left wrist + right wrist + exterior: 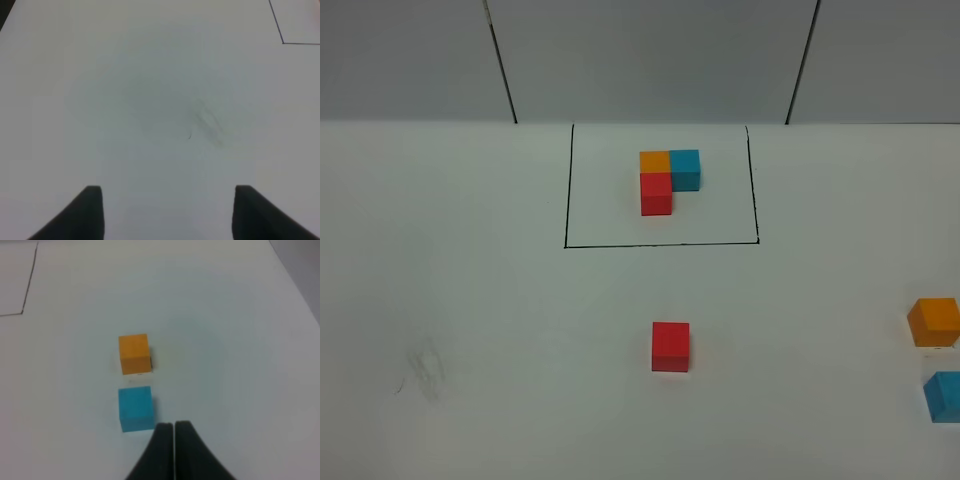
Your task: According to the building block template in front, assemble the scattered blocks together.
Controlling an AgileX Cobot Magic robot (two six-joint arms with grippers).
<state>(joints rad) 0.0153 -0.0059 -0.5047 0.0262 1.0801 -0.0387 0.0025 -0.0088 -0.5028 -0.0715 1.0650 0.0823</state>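
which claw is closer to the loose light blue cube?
Right. The right claw sits shut beside the light blue matte cube; the left claw, open, is far across the white tabletop.

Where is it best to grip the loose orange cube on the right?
Grip the orange cube from above, on its two opposite side faces not turned toward the light blue cube. It lies flat with those sides free; the right gripper, now shut, must open first.

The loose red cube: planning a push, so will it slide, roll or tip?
Probably slides, not rolls: the loose red cube rests flat on the table. Tipping seems unlikely; it looks as wide as tall. Likely rigid: crisp edges.
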